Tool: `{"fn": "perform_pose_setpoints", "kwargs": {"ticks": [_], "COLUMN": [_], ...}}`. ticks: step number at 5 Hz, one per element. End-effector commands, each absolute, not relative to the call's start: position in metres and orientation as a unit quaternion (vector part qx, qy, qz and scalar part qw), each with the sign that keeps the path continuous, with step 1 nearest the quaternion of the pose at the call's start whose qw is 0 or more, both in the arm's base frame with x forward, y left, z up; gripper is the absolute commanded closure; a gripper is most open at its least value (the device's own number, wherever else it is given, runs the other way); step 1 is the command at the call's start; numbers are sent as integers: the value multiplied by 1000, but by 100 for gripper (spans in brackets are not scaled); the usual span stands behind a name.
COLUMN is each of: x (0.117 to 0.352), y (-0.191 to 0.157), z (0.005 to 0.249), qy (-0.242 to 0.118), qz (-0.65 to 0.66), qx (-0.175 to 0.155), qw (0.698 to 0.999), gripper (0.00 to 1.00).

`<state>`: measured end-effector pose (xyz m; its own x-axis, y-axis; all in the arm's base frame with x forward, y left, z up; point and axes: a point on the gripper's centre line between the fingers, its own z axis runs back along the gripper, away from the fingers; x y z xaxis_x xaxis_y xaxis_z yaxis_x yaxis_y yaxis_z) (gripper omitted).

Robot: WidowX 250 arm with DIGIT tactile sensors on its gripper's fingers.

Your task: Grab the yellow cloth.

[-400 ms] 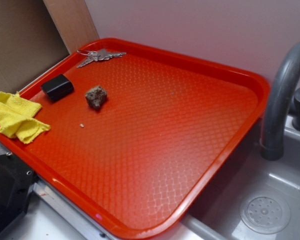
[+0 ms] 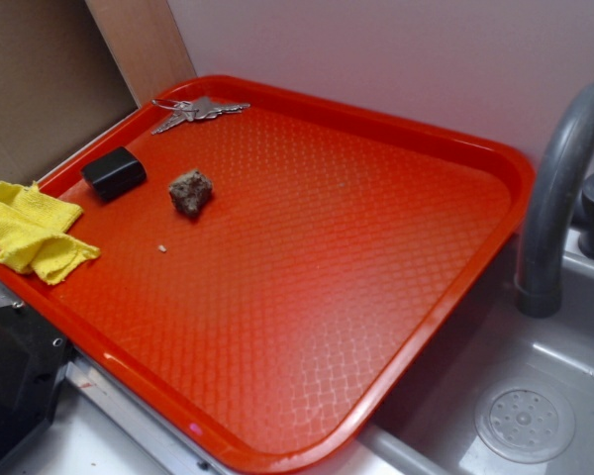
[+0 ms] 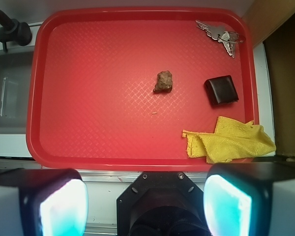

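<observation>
The yellow cloth (image 2: 30, 230) (image 3: 229, 140) lies crumpled on the left edge of the red tray (image 2: 307, 297) (image 3: 88, 132), partly draped over its rim. In the wrist view my gripper (image 3: 145, 204) hangs high above the tray's near edge, its two pale pads far apart and nothing between them. The cloth sits just beyond my right fingertip (image 3: 226, 204), well below it. The exterior view does not show the gripper.
On the tray rest a black box (image 2: 114, 172) (image 3: 221, 90), a brown lump (image 2: 190, 191) (image 3: 163, 81) and a bunch of keys (image 2: 196, 111) (image 3: 220, 34). A grey sink (image 2: 520, 416) with a faucet (image 2: 559, 188) lies beside the tray. A wooden board (image 2: 139, 45) stands behind.
</observation>
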<state>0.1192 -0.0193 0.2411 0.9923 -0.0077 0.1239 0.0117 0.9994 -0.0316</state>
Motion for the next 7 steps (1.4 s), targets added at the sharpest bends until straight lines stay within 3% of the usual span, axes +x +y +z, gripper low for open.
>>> {"fn": "perform_pose_setpoints", "kwargs": {"ticks": [1,2,4,5,7], "x": [152,146,133,130,112], "y": [40,51,61,76,99], "z": [153,123,52,34,23], "qy": [-52,-39,-39,-41,4], "qz": [-135,-159,-141,-133,-75], "qx": [14,42,-14,-11,29], "qw": [989,986,989,990,997], "gripper": [0,0,0,0,0]}}
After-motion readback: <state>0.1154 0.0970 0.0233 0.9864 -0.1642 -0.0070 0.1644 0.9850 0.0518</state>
